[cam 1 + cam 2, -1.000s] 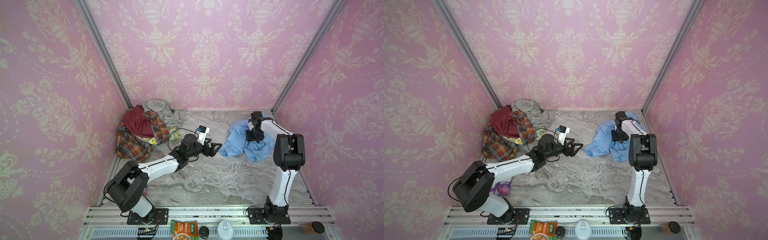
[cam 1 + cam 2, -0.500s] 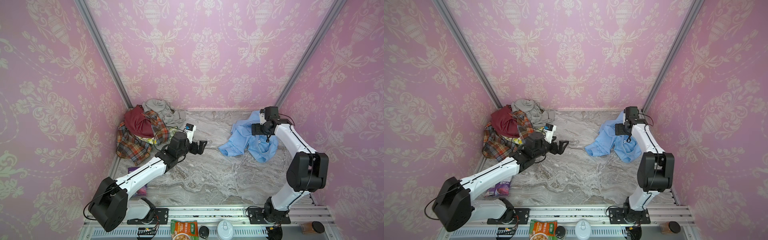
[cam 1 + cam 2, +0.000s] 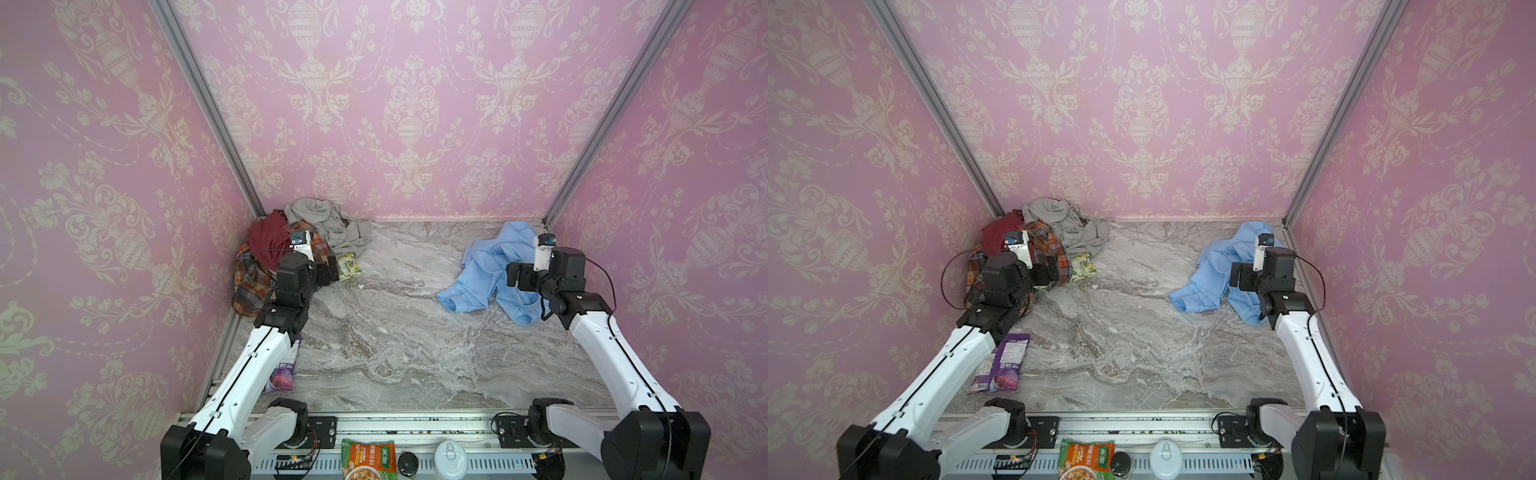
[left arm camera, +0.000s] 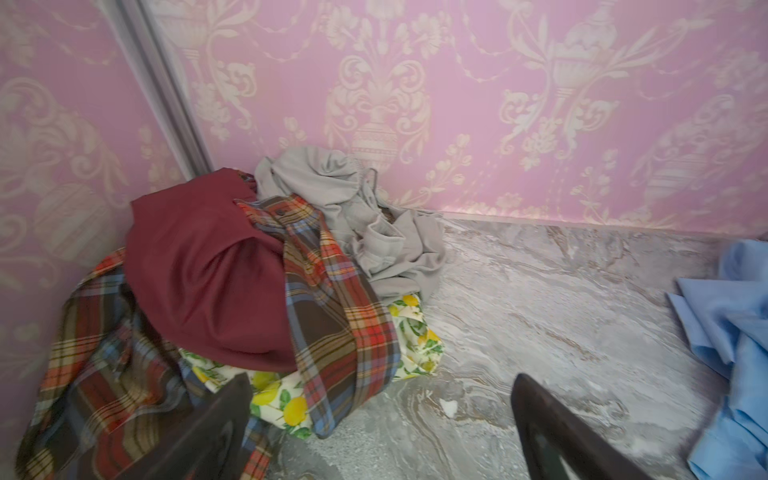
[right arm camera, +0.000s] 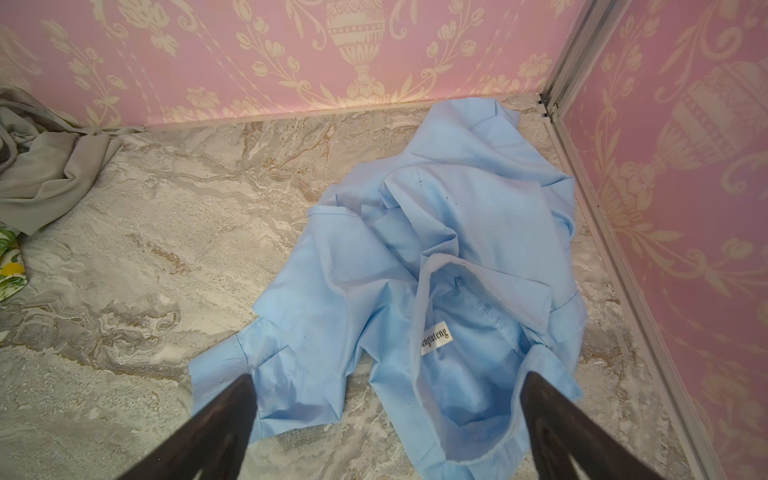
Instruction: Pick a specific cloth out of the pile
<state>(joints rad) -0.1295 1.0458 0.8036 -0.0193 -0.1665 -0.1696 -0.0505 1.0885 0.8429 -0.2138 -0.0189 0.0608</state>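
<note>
The cloth [image 3: 484,274] is a crumpled light blue shirt lying on the marble table at the back right, with a white label showing in the right wrist view [image 5: 436,249]. My right gripper [image 3: 512,276] hovers over its near part, open, with nothing between the fingers [image 5: 386,382]. The pile [image 3: 278,253] of plaid, dark red, grey and lemon-print fabric fills the back left corner. My left gripper [image 3: 330,270] is open at the pile's near edge, above the plaid and lemon-print cloth [image 4: 382,386], holding nothing. An edge of the blue cloth [image 4: 731,332] shows in the left wrist view.
A purple snack packet [image 3: 1003,365] lies on the table beside the left arm. Pink patterned walls close in the table [image 3: 395,332] on three sides, with metal posts in the back corners. A noodle packet [image 3: 368,457] and small jars sit on the front rail.
The right gripper opened, let go of the blue cloth and rose. The left gripper swung from the table's middle over to the pile. The blue cloth stayed crumpled.
</note>
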